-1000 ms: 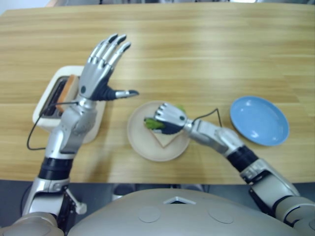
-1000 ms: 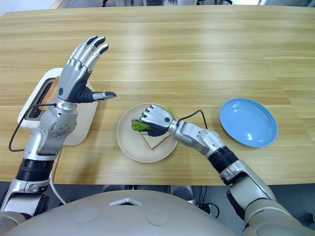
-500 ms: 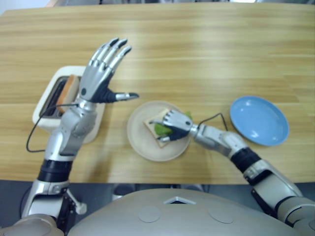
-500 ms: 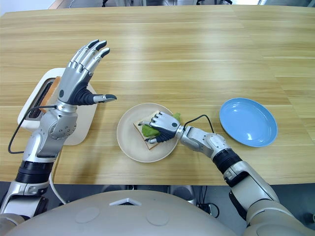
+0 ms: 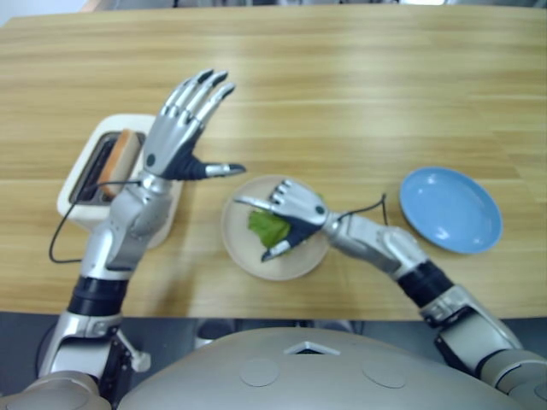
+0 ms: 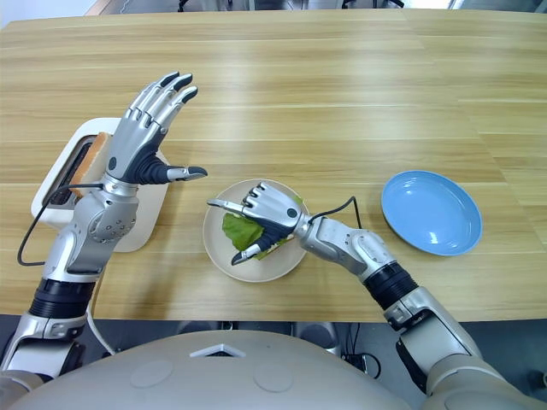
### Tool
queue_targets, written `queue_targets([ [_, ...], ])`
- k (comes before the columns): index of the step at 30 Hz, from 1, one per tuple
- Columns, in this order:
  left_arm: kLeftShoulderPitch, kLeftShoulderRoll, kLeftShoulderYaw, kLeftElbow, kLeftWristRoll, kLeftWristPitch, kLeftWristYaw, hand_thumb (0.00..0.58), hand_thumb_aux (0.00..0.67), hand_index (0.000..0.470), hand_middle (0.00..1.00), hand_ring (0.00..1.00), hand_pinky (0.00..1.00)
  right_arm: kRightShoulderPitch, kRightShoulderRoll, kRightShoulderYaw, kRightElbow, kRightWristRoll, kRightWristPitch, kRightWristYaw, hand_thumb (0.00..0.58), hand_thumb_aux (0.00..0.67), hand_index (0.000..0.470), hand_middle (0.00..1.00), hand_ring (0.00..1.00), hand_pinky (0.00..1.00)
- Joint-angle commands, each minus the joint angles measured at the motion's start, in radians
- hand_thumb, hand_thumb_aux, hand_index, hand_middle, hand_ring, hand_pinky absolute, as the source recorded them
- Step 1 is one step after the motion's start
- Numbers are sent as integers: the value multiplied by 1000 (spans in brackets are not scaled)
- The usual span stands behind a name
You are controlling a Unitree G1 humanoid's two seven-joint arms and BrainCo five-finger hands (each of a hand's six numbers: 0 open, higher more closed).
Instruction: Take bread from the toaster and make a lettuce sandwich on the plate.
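Green lettuce (image 6: 238, 232) on a beige plate (image 6: 256, 275), a blue plate (image 6: 432, 212), cream toaster (image 6: 147, 213), light wood-grain table (image 6: 299, 85)

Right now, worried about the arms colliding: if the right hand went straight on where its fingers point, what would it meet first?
The right hand, over the plate, points toward the robot's left. Probably the left hand, near its wrist, then the toaster behind. Heights are unclear; it might pass under.

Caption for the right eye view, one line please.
Right hand hovers open over lettuce on the beige plate; left hand raised open beside the toaster.
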Motion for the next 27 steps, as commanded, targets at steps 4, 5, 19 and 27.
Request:
queue_targets([
  [4,-3,-8,-13,-7,9,2,-12,0,0,0,0,0,0,-12,5,36,113,-52,31,18,0,0,0,0,0,0],
  [5,-2,-8,-12,-8,9,2,-12,0,0,0,0,0,0,-15,3,40,131,-56,35,18,0,0,0,0,0,0],
  [19,9,9,34,-37,-22,11,-30,0,0,0,0,0,0,-7,-66,-15,129,14,15,0,0,0,0,0,0,0],
  [27,44,108,214,-192,-299,77,-232,0,0,0,0,0,0,74,-108,-216,-12,185,-9,-54,0,0,0,0,0,0],
])
